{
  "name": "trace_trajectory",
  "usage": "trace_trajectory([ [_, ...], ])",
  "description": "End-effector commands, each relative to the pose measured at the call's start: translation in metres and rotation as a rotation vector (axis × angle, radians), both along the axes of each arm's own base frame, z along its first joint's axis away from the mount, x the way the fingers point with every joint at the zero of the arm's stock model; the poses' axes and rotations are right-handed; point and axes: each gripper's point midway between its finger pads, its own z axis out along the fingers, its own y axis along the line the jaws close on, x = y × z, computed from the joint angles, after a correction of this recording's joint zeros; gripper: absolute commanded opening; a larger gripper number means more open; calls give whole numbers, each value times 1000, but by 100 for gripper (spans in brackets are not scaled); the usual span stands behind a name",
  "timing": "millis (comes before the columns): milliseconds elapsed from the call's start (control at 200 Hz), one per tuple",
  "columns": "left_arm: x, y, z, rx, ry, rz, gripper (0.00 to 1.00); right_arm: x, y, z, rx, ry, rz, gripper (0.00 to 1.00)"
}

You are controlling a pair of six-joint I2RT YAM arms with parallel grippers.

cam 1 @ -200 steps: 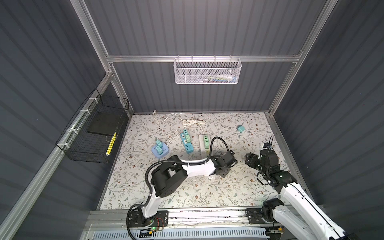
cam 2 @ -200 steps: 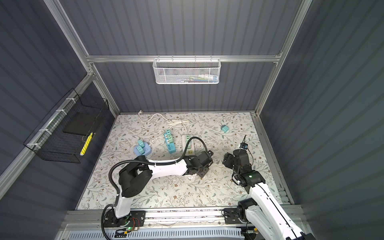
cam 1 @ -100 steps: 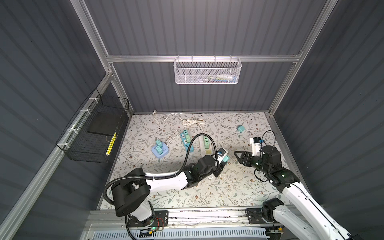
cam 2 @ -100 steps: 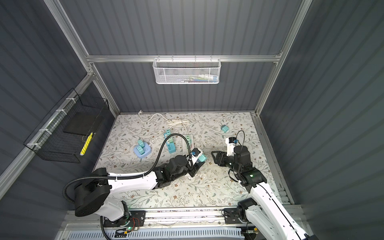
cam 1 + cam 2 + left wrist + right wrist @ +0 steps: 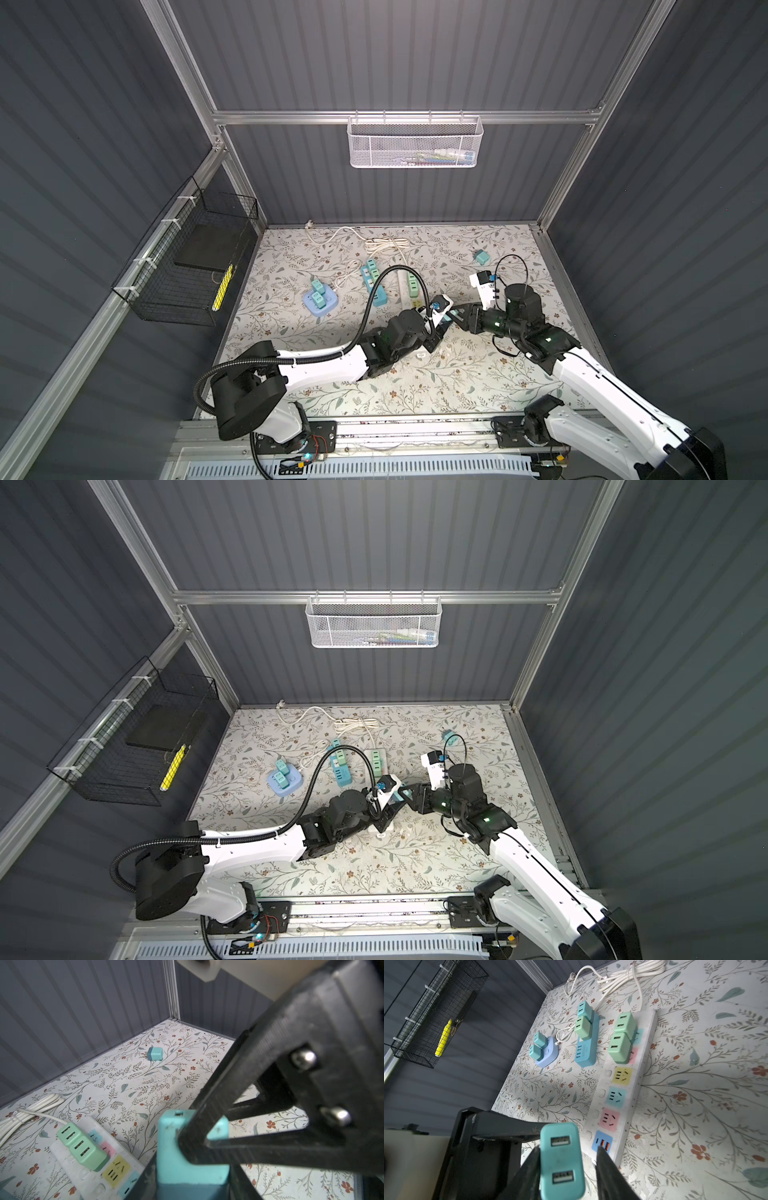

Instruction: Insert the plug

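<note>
Right wrist view, lower centre: smooth teal plastic plug (image 5: 562,1161), a rounded block with two USB slots, clamped in left gripper (image 5: 192,1178); right gripper (image 5: 568,1149) straddles it, gap beside one finger.

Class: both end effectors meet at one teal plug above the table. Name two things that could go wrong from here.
1. The left end effector and right end effector both flank the teal plug; a mistimed release could drop or twist it.
2. The right wrist view shows a gap beside one finger, so an off-centre grip might tilt the plug at the white power strip.
</note>
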Motion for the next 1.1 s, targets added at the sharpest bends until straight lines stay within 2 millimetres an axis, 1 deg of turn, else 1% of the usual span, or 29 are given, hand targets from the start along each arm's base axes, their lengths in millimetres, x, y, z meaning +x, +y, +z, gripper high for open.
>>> trace_trajectory([
  [0,-8,0,15,-30,-29,-37,21,3,6,16,17,-20,22,36],
  [170,-12,1,15,-34,-17,-50,26,4,10,22,27,-28,34,23],
  [260,-10,6,15,-40,-24,-32,27,5,11,24,38,-28,33,19],
  [345,-10,10,17,-43,-30,-20,31,5,13,26,44,-28,38,18],
  [410,-8,13,17,-39,-32,-3,39,6,15,26,37,-29,34,17],
  [450,-6,16,18,-39,-35,15,52,7,15,27,32,-35,34,17],
  [490,-4,19,17,-38,-36,35,61,8,15,27,24,-39,27,17],
  [540,0,24,18,-41,-43,65,77,10,16,26,11,-45,20,17],
  [560,1,26,17,-40,-45,77,82,11,16,26,7,-49,15,16],
  [640,7,38,22,-54,-53,138,91,18,15,22,-22,-70,-16,17],
  [695,10,51,27,-85,-48,186,94,24,16,19,-38,-84,-32,17],
  [705,11,54,28,-95,-46,200,95,29,13,18,-53,-90,-60,17],
  [740,15,65,34,-132,-34,257,96,35,11,15,-78,-100,-87,16],
  [805,21,91,38,-203,2,379,98,47,13,10,-112,-119,-132,15],
  [841,25,107,35,-231,22,462,99,52,15,9,-119,-135,-146,15],
  [851,26,113,34,-240,27,488,100,54,18,3,-130,-126,-147,15],
  [936,36,160,20,-307,96,700,100,67,27,-11,-167,-137,-187,15],
  [1026,42,205,-12,-330,187,875,100,79,38,-20,-184,-159,-217,15],
  [1056,43,218,-23,-335,221,920,100,83,41,-24,-191,-163,-231,15],
  [1096,42,229,-36,-337,259,959,100,88,46,-28,-202,-167,-241,15],
])
